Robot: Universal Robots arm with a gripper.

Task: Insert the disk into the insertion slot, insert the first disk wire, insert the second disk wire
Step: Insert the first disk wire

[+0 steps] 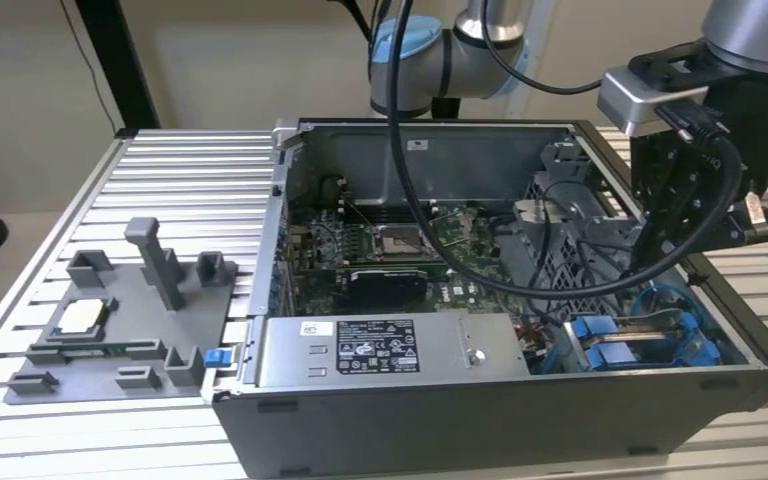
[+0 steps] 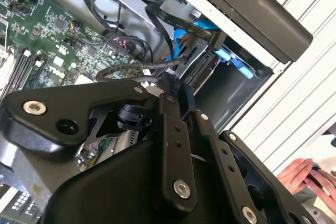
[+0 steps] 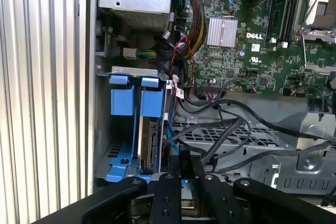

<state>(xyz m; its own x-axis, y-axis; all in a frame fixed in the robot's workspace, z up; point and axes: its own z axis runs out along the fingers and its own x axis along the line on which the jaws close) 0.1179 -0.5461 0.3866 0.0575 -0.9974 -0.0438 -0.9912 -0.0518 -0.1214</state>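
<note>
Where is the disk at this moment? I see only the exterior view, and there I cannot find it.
Observer: In the first wrist view the disk, in its blue frame, stands on edge inside the insertion slot.
Operator: Is the place beside it occupied also?
Observer: It seems not. The neighbouring bay holds no drive that I can see.
Operator: Is somebody close to the machine?
Observer: Yes. The second wrist view shows a person's hand near the edge of the ribbed table, apart from the computer case.
</note>
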